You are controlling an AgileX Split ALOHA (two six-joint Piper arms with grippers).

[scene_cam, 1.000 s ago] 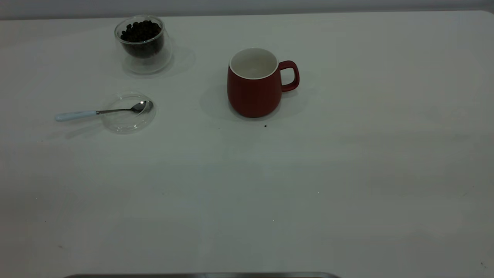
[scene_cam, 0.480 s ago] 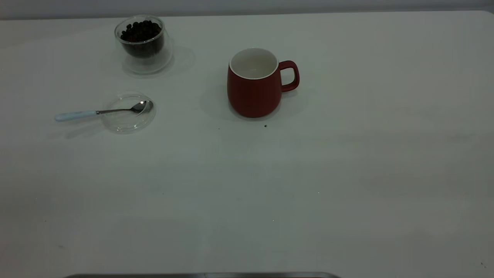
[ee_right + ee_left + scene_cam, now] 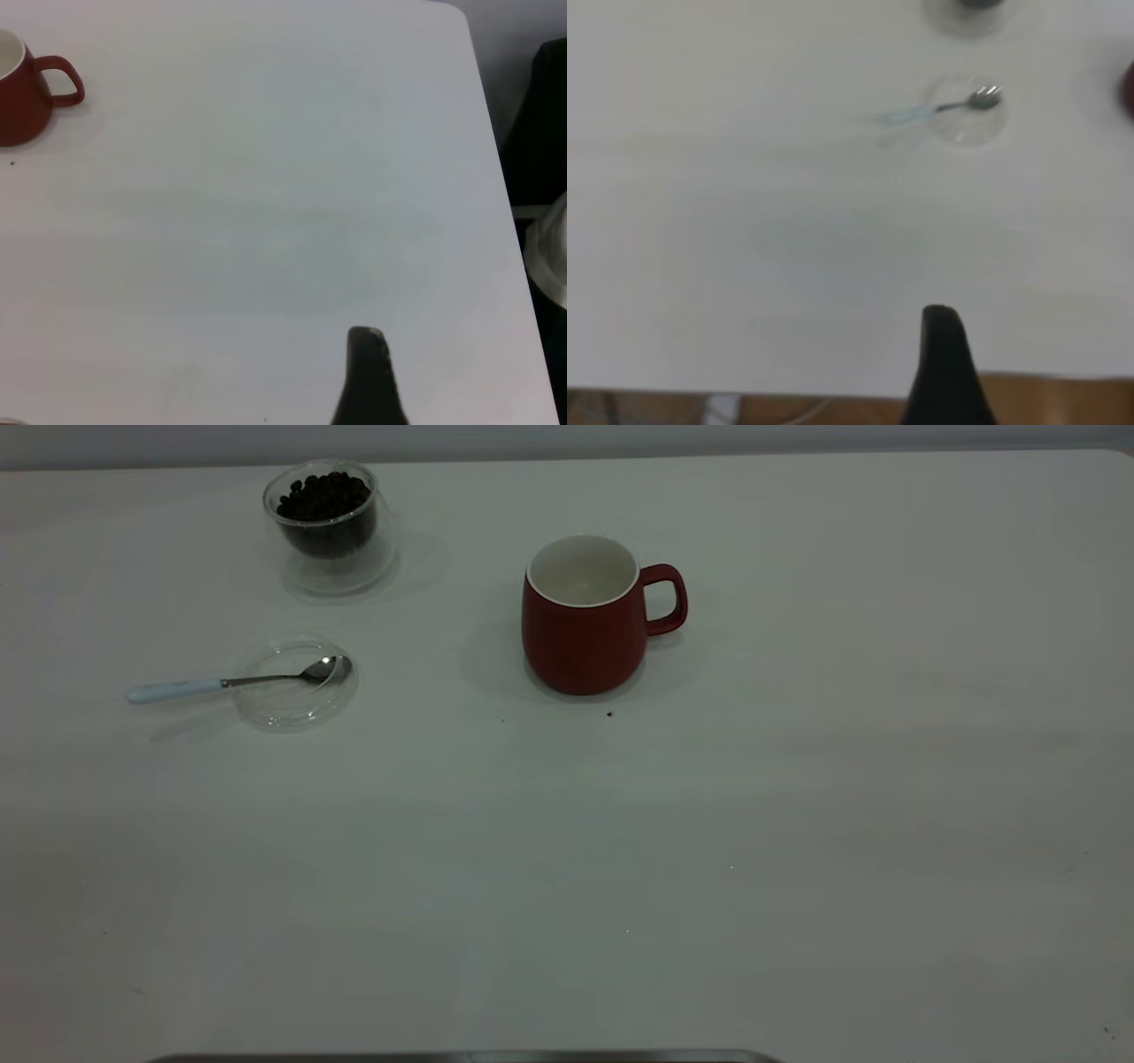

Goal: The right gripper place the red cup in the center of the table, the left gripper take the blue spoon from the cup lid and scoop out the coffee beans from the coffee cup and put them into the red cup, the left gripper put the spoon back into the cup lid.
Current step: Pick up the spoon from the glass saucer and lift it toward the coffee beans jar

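Note:
The red cup point(image 3: 580, 624) stands upright near the middle of the table point(image 3: 620, 850), handle to the right, its inside empty; it also shows in the right wrist view point(image 3: 22, 97). The coffee cup point(image 3: 332, 558) with coffee beans point(image 3: 323, 496) stands at the far left. The blue spoon point(image 3: 230, 682) lies with its bowl in the cup lid point(image 3: 297, 707) and its handle sticking out to the left. Neither gripper shows in the exterior view. My left gripper point(image 3: 943, 319) is open, far from the spoon point(image 3: 939, 108). My right gripper point(image 3: 367, 341) is open, far from the cup.
A small dark speck point(image 3: 609, 714) lies just in front of the red cup. A grey metal strip point(image 3: 461, 1057) runs along the near edge. Past the table's right edge stand a dark object point(image 3: 540, 115) and a round metal thing point(image 3: 551, 257).

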